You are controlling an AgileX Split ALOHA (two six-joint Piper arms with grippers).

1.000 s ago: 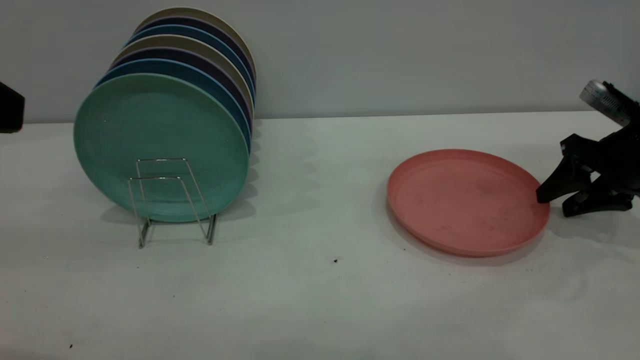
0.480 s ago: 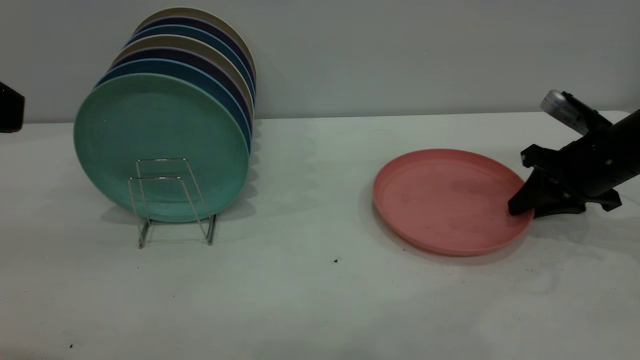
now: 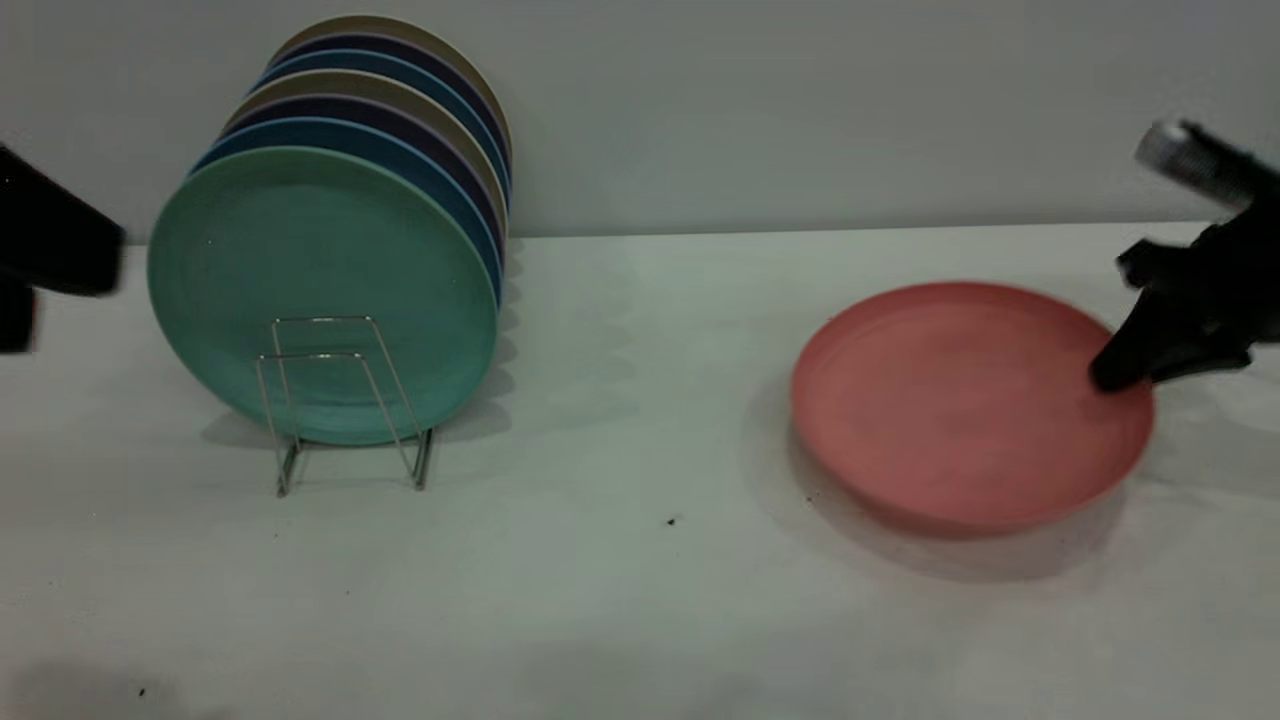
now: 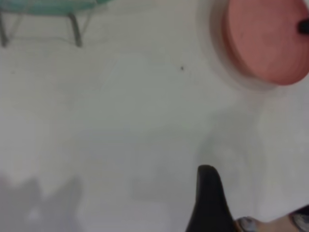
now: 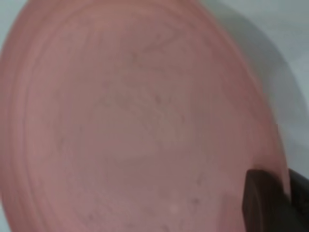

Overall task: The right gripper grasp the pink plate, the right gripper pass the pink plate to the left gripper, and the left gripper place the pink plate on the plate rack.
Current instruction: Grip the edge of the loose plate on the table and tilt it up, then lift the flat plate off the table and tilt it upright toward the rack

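White surface below, the right hand (image 3: 1125,372) grips the pink plate's (image 3: 965,400) right rim, lifting; next, carry it left toward the left hand (image 3: 40,250), which is open and empty.

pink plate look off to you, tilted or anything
Yes. The pink plate is askew: its right edge is raised where the right gripper pinches the rim, while its front edge sits low near the table. That fits a grasp. The rack and green plate look orderly.
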